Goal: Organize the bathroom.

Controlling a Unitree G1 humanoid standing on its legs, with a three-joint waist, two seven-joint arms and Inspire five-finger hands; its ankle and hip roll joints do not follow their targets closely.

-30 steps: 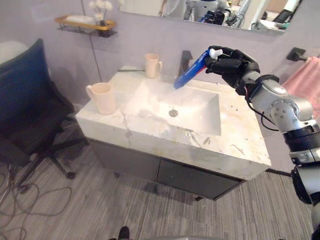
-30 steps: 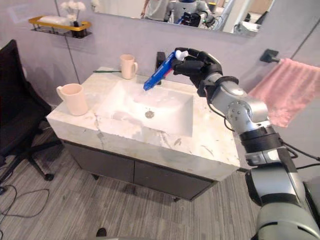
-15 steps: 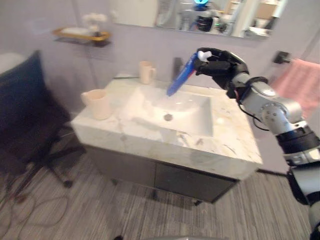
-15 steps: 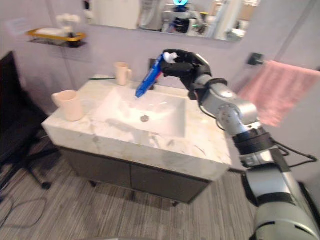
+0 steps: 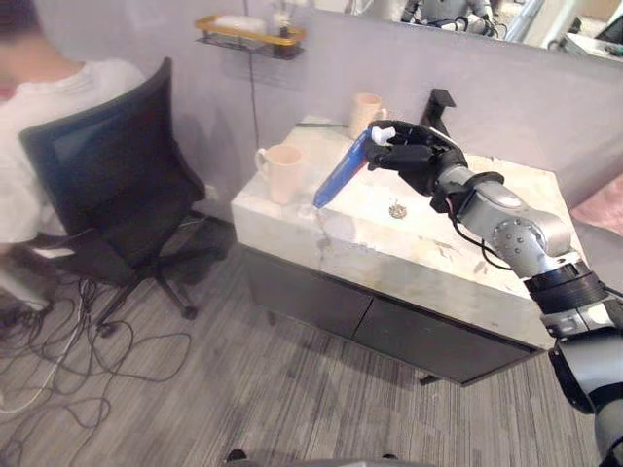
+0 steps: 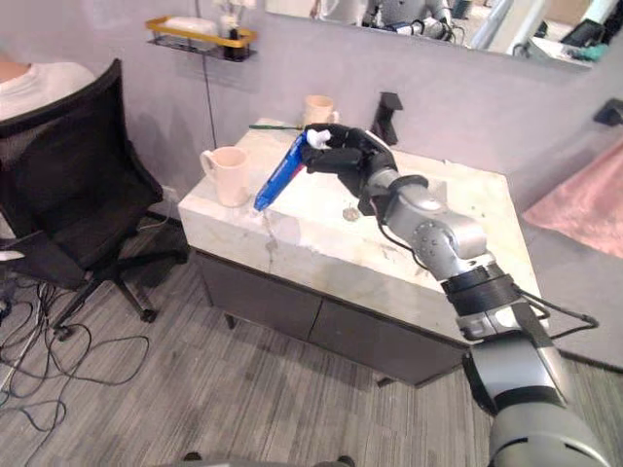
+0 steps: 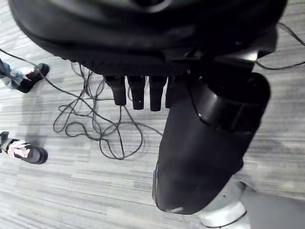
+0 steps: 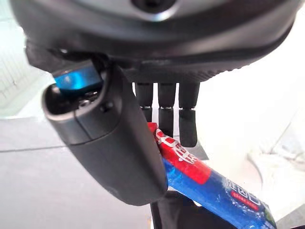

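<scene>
right eye view, right hand [image 6: 343, 156] grasping long blue toothpaste tube [image 6: 279, 176], over veined marble counter [image 6: 321, 245], left hand [image 7: 138, 90] relaxed

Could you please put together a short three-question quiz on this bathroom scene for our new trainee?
1. True or false: the right hand is shut on the blue toothpaste tube.
2. How many cream mugs stand on the marble counter?
A. one B. two C. three
3. Fill in: the black ____ stands at the wall behind the basin.

Key: 1 true. 2 B: the near mug at the counter's corner and the far mug by the wall. 3 tap.
</scene>
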